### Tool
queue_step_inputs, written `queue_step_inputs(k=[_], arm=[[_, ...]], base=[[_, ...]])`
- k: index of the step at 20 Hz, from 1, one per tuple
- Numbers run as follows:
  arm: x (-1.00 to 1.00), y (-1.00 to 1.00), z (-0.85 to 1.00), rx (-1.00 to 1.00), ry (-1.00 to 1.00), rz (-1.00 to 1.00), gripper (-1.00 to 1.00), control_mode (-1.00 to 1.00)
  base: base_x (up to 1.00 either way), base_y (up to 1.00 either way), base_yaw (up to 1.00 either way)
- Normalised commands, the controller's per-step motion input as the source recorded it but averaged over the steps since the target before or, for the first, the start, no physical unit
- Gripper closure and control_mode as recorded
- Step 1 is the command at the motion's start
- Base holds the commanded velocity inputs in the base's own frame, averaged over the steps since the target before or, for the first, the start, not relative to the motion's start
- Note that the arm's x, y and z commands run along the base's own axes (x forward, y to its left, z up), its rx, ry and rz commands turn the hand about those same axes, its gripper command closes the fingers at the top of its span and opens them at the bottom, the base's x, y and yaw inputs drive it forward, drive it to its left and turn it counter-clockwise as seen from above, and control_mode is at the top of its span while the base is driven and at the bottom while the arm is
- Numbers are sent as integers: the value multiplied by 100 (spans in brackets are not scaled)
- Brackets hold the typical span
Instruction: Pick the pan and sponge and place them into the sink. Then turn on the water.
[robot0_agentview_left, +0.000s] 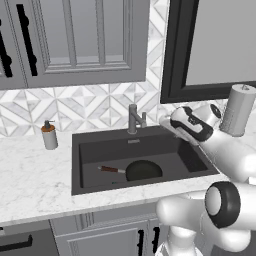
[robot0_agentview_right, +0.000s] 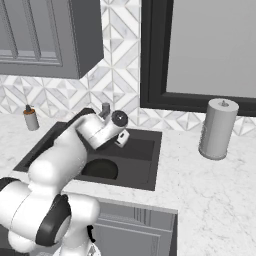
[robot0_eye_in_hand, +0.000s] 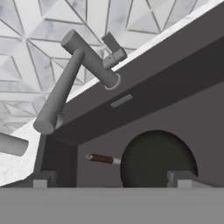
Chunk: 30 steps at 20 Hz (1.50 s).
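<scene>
The black pan (robot0_agentview_left: 143, 170) lies flat in the dark grey sink (robot0_agentview_left: 90, 150), its reddish-brown handle (robot0_agentview_left: 109, 169) pointing left. In the hand view the pan (robot0_eye_in_hand: 157, 159) sits just beyond my fingertips (robot0_eye_in_hand: 43, 180). My gripper (robot0_eye_in_hand: 111, 181) is open with nothing between its fingers. It hovers over the sink's back right part (robot0_agentview_left: 169, 122), to the right of the grey faucet (robot0_agentview_left: 134, 119) and level with it. From the hand, the faucet (robot0_eye_in_hand: 78, 70) and its side lever (robot0_eye_in_hand: 114, 49) show above the basin. No water runs. The sponge is barely in view in the sink.
A grey soap dispenser (robot0_agentview_left: 49, 135) stands on the marble counter (robot0_agentview_left: 35, 180) left of the sink. A paper towel roll (robot0_agentview_right: 217, 129) stands on the counter to the right. Dark cabinets hang above, and a black-framed window (robot0_agentview_left: 210, 50) is behind the sink.
</scene>
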Motion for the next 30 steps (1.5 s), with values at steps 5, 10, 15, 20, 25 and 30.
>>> queue_step_inputs(k=[5,10,15,20,25,30], arm=[[59,0,-4,7,0,0,-100,-100],[56,0,-13,6,0,0,-100,-100],[37,0,-18,5,0,0,-100,-100],[32,0,-12,6,0,0,-100,-100],[33,0,-5,4,0,0,-100,-100],[30,0,-7,1,0,0,-100,-100]], base=[[0,0,0],[0,0,0],[0,0,0],[0,0,0],[0,0,0],[0,0,0]])
